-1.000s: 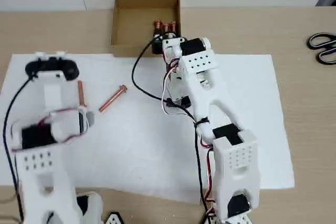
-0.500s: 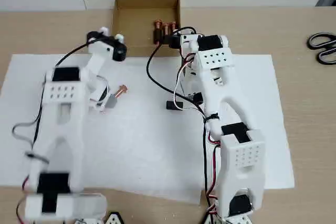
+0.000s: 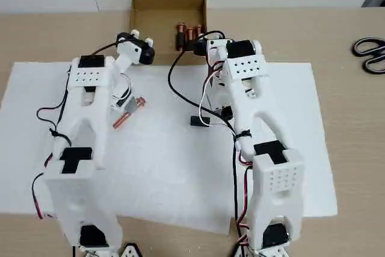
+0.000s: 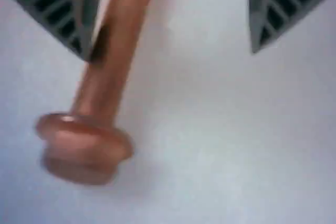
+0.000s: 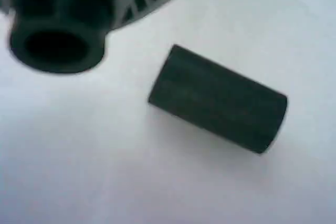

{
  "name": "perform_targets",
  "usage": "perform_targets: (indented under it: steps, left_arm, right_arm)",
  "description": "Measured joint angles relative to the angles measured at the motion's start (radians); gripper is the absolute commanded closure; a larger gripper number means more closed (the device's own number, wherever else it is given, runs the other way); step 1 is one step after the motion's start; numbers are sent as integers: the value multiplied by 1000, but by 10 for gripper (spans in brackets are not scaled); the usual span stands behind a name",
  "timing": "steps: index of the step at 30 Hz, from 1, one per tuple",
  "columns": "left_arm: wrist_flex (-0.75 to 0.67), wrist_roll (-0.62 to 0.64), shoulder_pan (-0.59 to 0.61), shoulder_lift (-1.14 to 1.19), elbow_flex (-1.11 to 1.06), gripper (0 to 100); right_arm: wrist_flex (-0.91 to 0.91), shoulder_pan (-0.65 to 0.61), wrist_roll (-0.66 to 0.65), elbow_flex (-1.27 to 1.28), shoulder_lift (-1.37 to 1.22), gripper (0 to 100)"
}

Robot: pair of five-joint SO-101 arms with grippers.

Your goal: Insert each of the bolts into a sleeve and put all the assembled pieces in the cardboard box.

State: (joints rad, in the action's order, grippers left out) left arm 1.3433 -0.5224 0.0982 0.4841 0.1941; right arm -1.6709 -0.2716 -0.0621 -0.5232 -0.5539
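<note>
My left gripper [image 4: 173, 51] hangs open with the bolt [image 4: 105, 93] hugging 1 finger [image 4: 63, 3], so closing off-centre could roll it away across the paper [image 4: 220, 150].

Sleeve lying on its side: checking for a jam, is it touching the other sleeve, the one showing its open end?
Apart. The right wrist view shows bare white paper between the lying sleeve and the open-ended sleeve.

Copper bolt [image 3: 127, 113] and black sleeve [image 3: 199, 121] lie apart on paper [image 3: 162, 173] (three assembled pieces [image 3: 189, 33] in cardboard box [image 3: 156, 25]).
</note>
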Motion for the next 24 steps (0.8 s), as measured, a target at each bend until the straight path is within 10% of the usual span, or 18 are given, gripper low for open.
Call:
perform_targets:
  steps: [24]
  left_arm:
    - [-31, 0, -52, 72, 55, 867]
  right_arm:
    - [0, 0, 0, 0, 0, 995]
